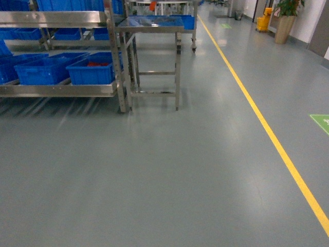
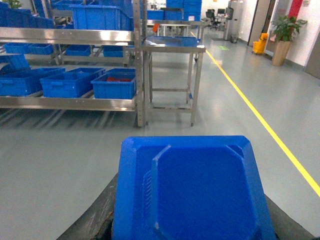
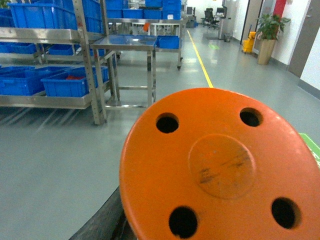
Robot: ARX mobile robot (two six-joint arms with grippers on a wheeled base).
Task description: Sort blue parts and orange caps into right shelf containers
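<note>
A blue part [image 2: 192, 192] filled my left wrist view and an orange cap [image 3: 220, 170] my right, fingers hidden, grip undeterminable; the blue crates [image 1: 91, 69] sat on the shelf [image 1: 61, 90] ahead-left beside a steel table [image 1: 154, 56].

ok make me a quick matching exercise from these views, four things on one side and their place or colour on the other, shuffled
Things:
1. orange cap
2. blue part
3. floor line
4. steel table

Place or colour:
A. yellow, running along the floor on the right
B. fills the foreground of the left wrist view
C. round with four holes, fills the right wrist view
D. stands at the right end of the shelf rack that holds blue crates

Pairs: 1-C, 2-B, 3-A, 4-D
</note>
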